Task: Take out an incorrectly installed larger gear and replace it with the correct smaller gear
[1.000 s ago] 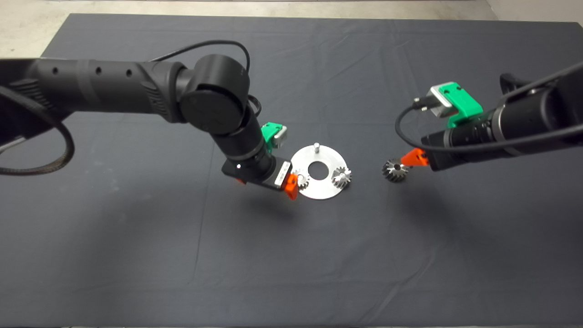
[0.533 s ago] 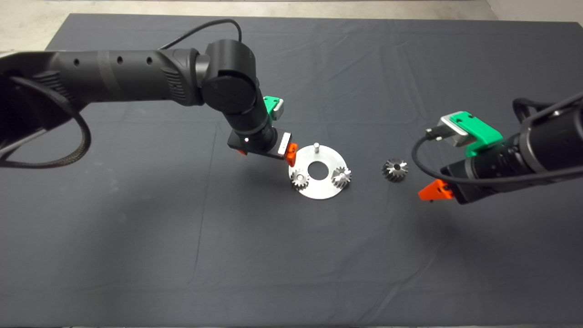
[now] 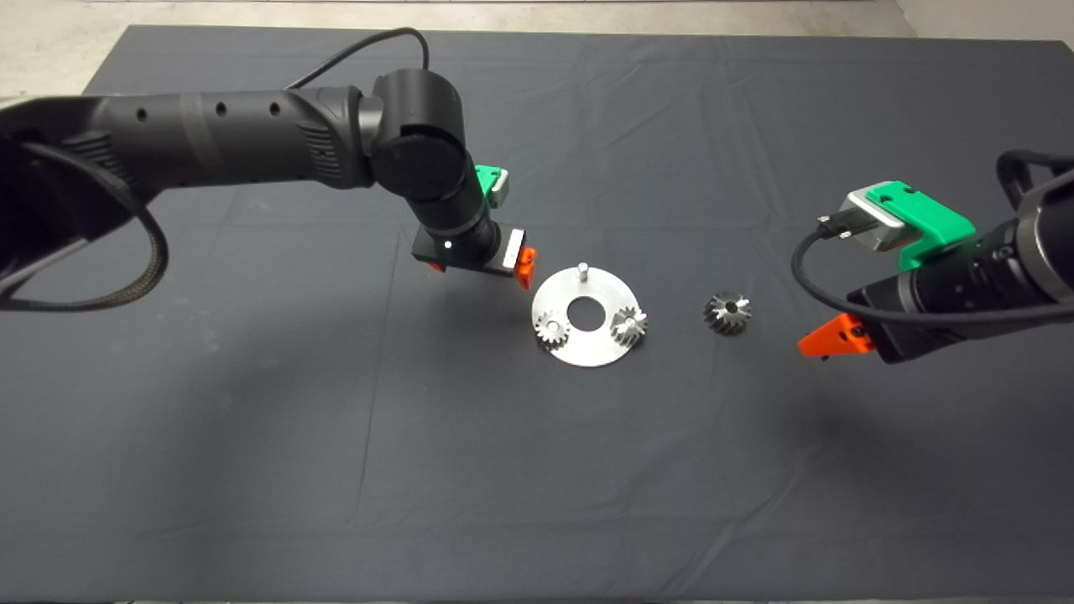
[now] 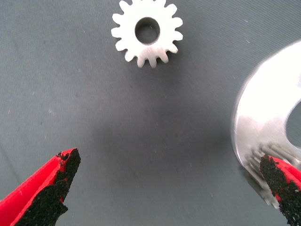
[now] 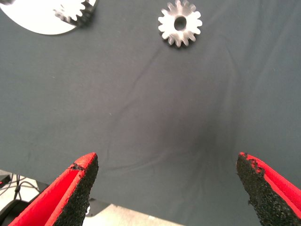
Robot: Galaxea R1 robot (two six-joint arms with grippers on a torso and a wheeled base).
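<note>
Centrally on the mat (image 3: 252, 377): a silver disc plate (image 3: 600, 295) with a round centre hole and one bare upright peg (image 3: 582, 270) at its far edge.
Smaller gear (image 3: 551, 329): seated on the plate's near-left part, a peg tip showing through its bore; in the left wrist view only its teeth (image 4: 264, 159) show, just beside one finger pad.
Second plate gear (image 3: 628, 325): seated on the plate's near-right part.
Larger gear (image 3: 727, 313): lies flat on the mat, right of the plate and apart from it; bore up (image 5: 180, 23).
Loose spur gear (image 4: 147, 32): flat on the mat near the plate's rim, seen only from the left wrist.
Left gripper (image 3: 480, 267): hovers just left of the plate, fingers spread wide (image 4: 171, 188), holding nothing.
Right gripper (image 3: 826, 342): hovers right of the larger gear, clear of it, fingers spread wide (image 5: 171, 188), holding nothing.
</note>
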